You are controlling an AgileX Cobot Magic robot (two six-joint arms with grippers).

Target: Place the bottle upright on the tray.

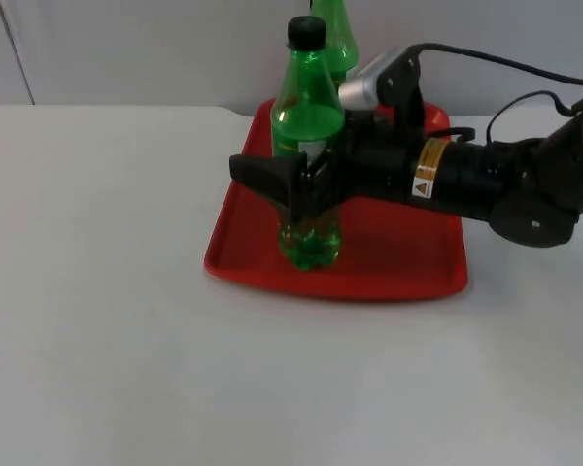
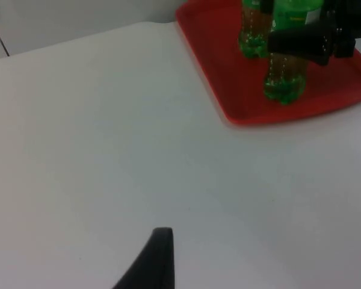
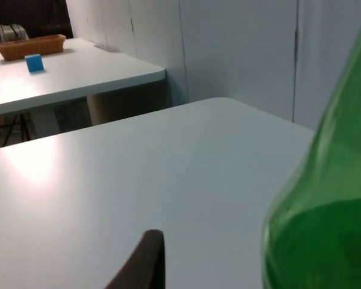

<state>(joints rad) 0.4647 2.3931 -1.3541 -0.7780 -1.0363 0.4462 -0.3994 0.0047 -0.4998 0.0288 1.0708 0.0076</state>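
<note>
With the bottle (image 1: 309,155) upright, the right gripper (image 1: 306,189) has its fingers open around the label band, the long axis standing vertical and the base appearing to rest on the red tray (image 1: 408,262) near its front left part. We are reading the placement as nearly done; what is left looks like backing off. The fingers are reaching in from the right, so we are judging the free way out to be back toward the right, over bare tray. A second green bottle (image 1: 335,34) is standing just behind on the tray, close to the arm. The tray's front rim is lying near the base. The left gripper (image 2: 156,259) is waiting over bare table (image 1: 97,291), well apart; we cannot tell its opening.
</note>
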